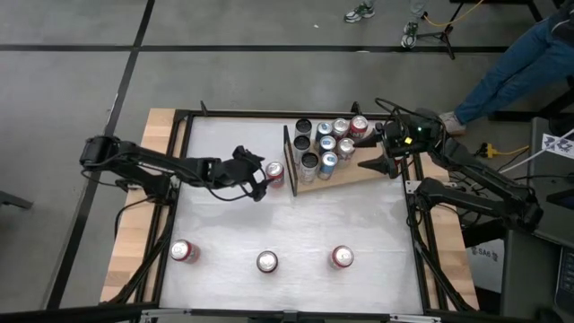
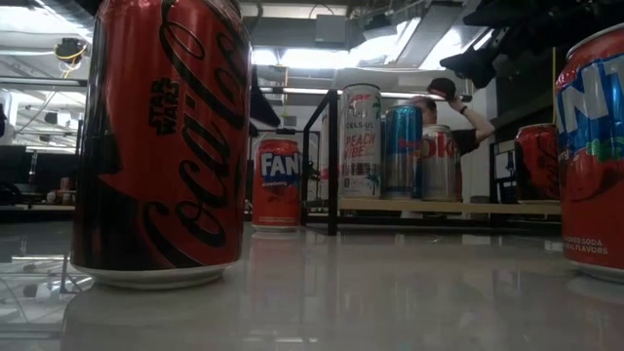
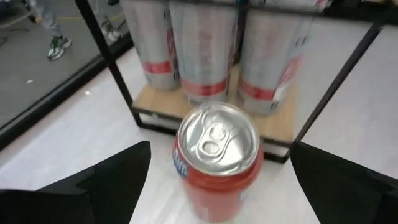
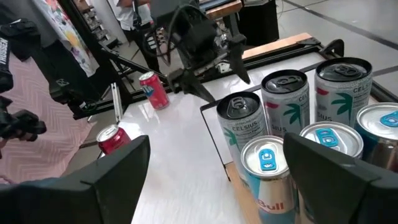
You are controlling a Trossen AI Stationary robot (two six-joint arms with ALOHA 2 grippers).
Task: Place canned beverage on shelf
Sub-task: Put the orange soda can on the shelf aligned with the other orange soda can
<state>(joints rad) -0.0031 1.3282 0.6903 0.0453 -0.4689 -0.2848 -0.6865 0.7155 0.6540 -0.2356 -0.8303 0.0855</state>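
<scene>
A red can (image 3: pixel 217 162) with a silver top stands upright on the white table, just outside the black upright frame (image 1: pixel 289 161) of the wooden shelf (image 1: pixel 359 177). It also shows in the high view (image 1: pixel 275 173) and the low view (image 2: pixel 278 183). My left gripper (image 1: pixel 261 180) is open, its fingers on either side of the can and apart from it. Several cans (image 1: pixel 327 144) stand on the shelf board. My right gripper (image 1: pixel 381 163) is open and empty above the shelf's right end.
Three more cans stand near the table's front edge: left (image 1: pixel 184 251), middle (image 1: pixel 267 261) and right (image 1: pixel 342 257). A person's legs (image 1: pixel 511 72) show beyond the table's far right corner. Bare white tabletop (image 1: pixel 233 224) lies between the shelf and the front cans.
</scene>
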